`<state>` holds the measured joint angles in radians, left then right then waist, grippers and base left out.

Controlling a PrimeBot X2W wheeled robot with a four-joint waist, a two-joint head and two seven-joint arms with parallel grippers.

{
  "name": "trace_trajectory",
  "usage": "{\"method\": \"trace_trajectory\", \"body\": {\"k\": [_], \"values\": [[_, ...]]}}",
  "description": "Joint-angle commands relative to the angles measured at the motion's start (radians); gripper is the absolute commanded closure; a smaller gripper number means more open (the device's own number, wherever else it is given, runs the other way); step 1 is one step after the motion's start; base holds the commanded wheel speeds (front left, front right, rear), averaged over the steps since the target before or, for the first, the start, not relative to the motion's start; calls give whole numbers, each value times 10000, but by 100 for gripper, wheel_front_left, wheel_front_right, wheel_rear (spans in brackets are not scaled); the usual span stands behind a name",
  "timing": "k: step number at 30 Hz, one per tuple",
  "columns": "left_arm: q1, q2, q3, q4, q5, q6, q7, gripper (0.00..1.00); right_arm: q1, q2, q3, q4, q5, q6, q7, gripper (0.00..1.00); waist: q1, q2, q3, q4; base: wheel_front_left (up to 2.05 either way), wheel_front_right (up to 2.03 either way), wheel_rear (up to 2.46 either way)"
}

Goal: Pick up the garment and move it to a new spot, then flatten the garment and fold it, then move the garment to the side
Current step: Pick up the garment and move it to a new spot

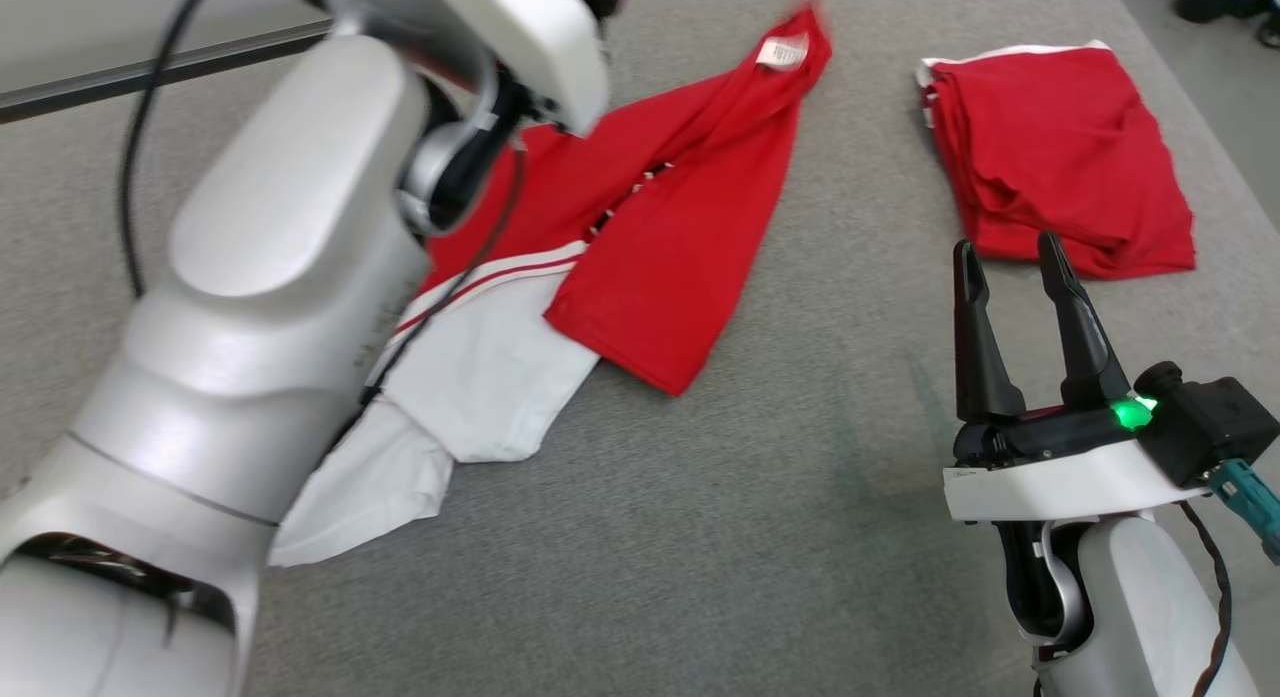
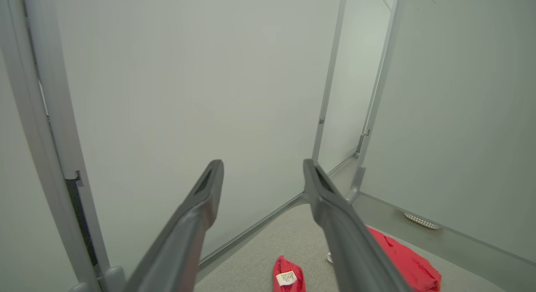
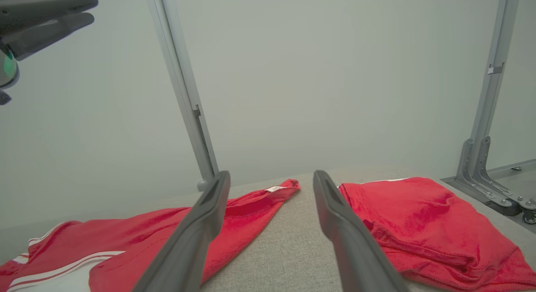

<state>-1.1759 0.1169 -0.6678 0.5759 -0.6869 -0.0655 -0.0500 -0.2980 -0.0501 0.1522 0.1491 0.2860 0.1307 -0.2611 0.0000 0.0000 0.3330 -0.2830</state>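
At my remote desk, reading from the left: the robot's pale left forearm (image 1: pixel 280 257) crosses the head view, well left of the folded red cloth pile (image 1: pixel 1060 157) that serves as my marker. Its left gripper (image 2: pixel 263 166) hangs higher than the pile, dark fingers spread wide with nothing between them, aimed at the pale wall panels rather than down at the cloth. I take that as a lift-off pose, kept clear so nothing snags.

The task's piece, a crumpled red-and-white jersey garment (image 1: pixel 660 257), lies on the grey fabric-covered table (image 1: pixel 780 497), left of the pile and apart from it, in no grip. One red panel is doubled over the white section (image 1: pixel 480 377), and the neck label (image 1: pixel 782 52) shows at the end level with the pile's far edge. Lying loose like this, it looks placed in its new spot but not yet flattened; smoothing is the step I judge next.

On the near side of the pile, just short of its edge, the right gripper (image 1: pixel 1008 252) waits low, fingers wide and empty, probably parked ready to take a hem.
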Motion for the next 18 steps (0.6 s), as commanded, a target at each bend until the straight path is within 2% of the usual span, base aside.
{"method": "trace_trajectory", "body": {"k": [1, 7, 11, 16, 18], "values": [[14, 338, 170, 216, -15, -51, -279, 0, 16, -13, -61, 23, -119, 0, -58, 0, 0, 0, -171, 420, 0, 0, 0], [779, 1365, 619, 562, 16, -70, -1391, 0, 157, -19, -403, 142, -672, 0, -58, 0, 0, 0, -604, 1731, 0, 0, 0], [1855, 1981, 805, 365, 84, -24, -1884, 0, 329, -20, -696, 261, -1135, 0, -58, 0, 0, 0, -955, 2697, 0, 0, 0], [3672, 2401, 1302, -252, 80, 242, -2137, 0, 603, -18, -1046, 466, -1617, 0, -58, 0, 0, 0, -1461, 3620, 0, 0, 0], [4493, 2444, 1679, -839, 112, 215, -2157, 0, 733, -14, -1073, 528, -1794, 0, -58, 0, 0, 0, -1678, 3855, 0, 0, 0]]}}
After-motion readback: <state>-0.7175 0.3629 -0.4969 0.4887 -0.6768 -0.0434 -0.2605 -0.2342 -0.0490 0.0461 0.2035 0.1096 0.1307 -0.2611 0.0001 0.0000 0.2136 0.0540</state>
